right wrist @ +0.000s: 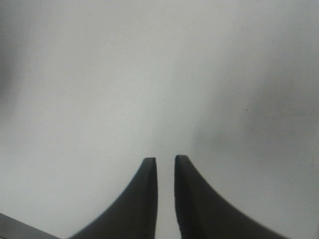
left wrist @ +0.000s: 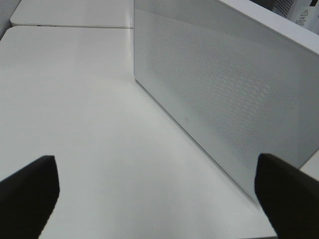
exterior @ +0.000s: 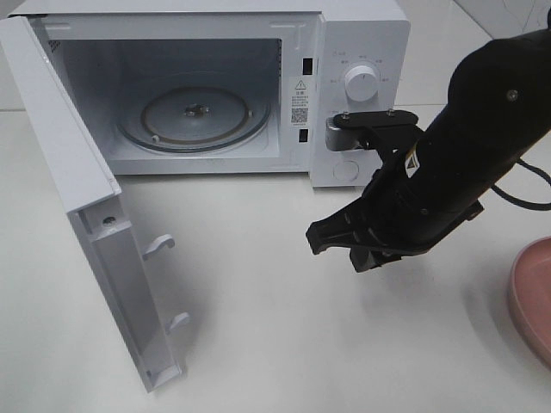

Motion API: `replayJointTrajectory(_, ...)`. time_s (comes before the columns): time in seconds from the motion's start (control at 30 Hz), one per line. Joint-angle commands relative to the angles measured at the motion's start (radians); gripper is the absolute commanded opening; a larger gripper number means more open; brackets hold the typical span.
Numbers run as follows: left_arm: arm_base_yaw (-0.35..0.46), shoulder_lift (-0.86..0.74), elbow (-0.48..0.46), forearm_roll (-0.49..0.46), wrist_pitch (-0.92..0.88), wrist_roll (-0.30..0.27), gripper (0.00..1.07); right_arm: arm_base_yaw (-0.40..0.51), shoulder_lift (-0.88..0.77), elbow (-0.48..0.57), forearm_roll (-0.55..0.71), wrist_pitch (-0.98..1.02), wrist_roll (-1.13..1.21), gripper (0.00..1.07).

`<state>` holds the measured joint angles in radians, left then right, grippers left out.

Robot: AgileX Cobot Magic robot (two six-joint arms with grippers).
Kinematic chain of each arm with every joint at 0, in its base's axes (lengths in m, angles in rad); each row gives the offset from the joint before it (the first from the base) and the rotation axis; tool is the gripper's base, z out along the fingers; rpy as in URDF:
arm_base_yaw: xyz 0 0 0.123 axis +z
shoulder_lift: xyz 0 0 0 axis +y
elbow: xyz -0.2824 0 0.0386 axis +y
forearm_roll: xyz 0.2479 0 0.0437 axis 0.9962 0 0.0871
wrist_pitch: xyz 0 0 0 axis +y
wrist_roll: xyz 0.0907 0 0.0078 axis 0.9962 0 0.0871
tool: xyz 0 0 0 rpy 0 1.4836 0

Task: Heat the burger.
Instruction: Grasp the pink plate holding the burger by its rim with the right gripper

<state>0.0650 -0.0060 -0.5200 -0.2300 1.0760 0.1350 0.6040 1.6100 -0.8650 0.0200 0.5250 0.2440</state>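
With the microwave [exterior: 362, 52] open, the right gripper [right wrist: 166, 167], jaws barely parted and empty, hangs nearest the pink plate [exterior: 529, 292] to its right, where the unseen burger presumably sits, while the left gripper [left wrist: 155, 169] gapes empty by the door [left wrist: 224, 99].

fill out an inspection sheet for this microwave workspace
surface: white table, bare in front of the microwave
job's things: burger not in view; microwave door swung open, glass turntable empty; pink plate at the right edge
clutter: nothing seen
grippers: left gripper wide open, empty, facing the door's outer side; right gripper barely parted, empty, above the table
cables: black cable behind the right arm
surroundings: second white tabletop adjoining
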Motion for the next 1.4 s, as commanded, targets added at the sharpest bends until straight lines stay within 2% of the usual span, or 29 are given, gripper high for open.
replayJointTrajectory(0.03, -0.002, -0.003, 0.002, -0.001, -0.004, -0.001, 1.0, -0.026, -0.015, -0.025, -0.01, 0.045, -0.054, 0.25)
replayJointTrajectory(0.07, -0.002, -0.003, 0.002, -0.001, -0.004, -0.001, 1.0, -0.026, -0.015, -0.025, -0.01, 0.045, -0.054, 0.25)
replayJointTrajectory(0.1, -0.002, -0.003, 0.002, -0.001, -0.004, -0.001, 1.0, -0.036, -0.019, -0.025, -0.011, 0.047, -0.069, 0.3)
replayJointTrajectory(0.13, -0.002, -0.003, 0.002, -0.001, -0.004, 0.0, 1.0, -0.048, -0.029, -0.025, -0.011, 0.057, -0.098, 0.42)
replayJointTrajectory(0.17, -0.002, -0.003, 0.002, -0.001, -0.004, 0.0, 1.0, -0.048, -0.029, -0.025, -0.011, 0.057, -0.098, 0.42)
replayJointTrajectory(0.2, -0.002, -0.003, 0.002, -0.001, -0.004, 0.0, 1.0, -0.064, -0.042, -0.025, -0.011, 0.076, -0.123, 0.56)
replayJointTrajectory(0.23, -0.002, -0.003, 0.002, -0.001, -0.004, -0.001, 1.0, -0.071, -0.049, -0.025, -0.011, 0.083, -0.128, 0.62)
replayJointTrajectory(0.27, -0.002, -0.003, 0.002, -0.001, -0.004, -0.001, 1.0, -0.071, -0.049, -0.025, -0.011, 0.083, -0.128, 0.62)
replayJointTrajectory(0.3, -0.002, -0.003, 0.002, -0.001, -0.004, -0.001, 1.0, -0.082, -0.064, -0.025, -0.02, 0.094, -0.128, 0.73)
replayJointTrajectory(0.33, -0.002, -0.003, 0.002, -0.001, -0.004, -0.001, 1.0, -0.088, -0.073, -0.025, -0.027, 0.102, -0.128, 0.79)
replayJointTrajectory(0.37, -0.002, -0.003, 0.002, -0.001, -0.004, -0.001, 1.0, -0.088, -0.073, -0.025, -0.027, 0.102, -0.128, 0.79)
replayJointTrajectory(0.4, -0.002, -0.003, 0.002, -0.001, -0.004, -0.001, 1.0, -0.101, -0.089, -0.025, -0.036, 0.125, -0.128, 0.85)
replayJointTrajectory(0.53, -0.002, -0.003, 0.002, -0.001, -0.004, -0.001, 1.0, -0.127, -0.107, -0.025, -0.038, 0.189, -0.128, 0.86)
replayJointTrajectory(0.7, -0.002, -0.003, 0.002, -0.001, -0.004, -0.001, 1.0, -0.189, -0.115, -0.025, -0.079, 0.315, -0.128, 0.8)
replayJointTrajectory(0.8, -0.002, -0.003, 0.002, -0.001, -0.004, -0.001, 1.0, -0.199, -0.116, -0.025, -0.087, 0.325, -0.128, 0.8)
replayJointTrajectory(1.03, -0.002, -0.003, 0.002, -0.001, -0.004, -0.001, 1.0, -0.283, -0.116, -0.024, -0.146, 0.422, -0.128, 0.76)
replayJointTrajectory(1.4, -0.002, -0.003, 0.002, -0.001, -0.004, -0.001, 1.0, -0.325, -0.124, 0.035, -0.162, 0.409, -0.116, 0.76)
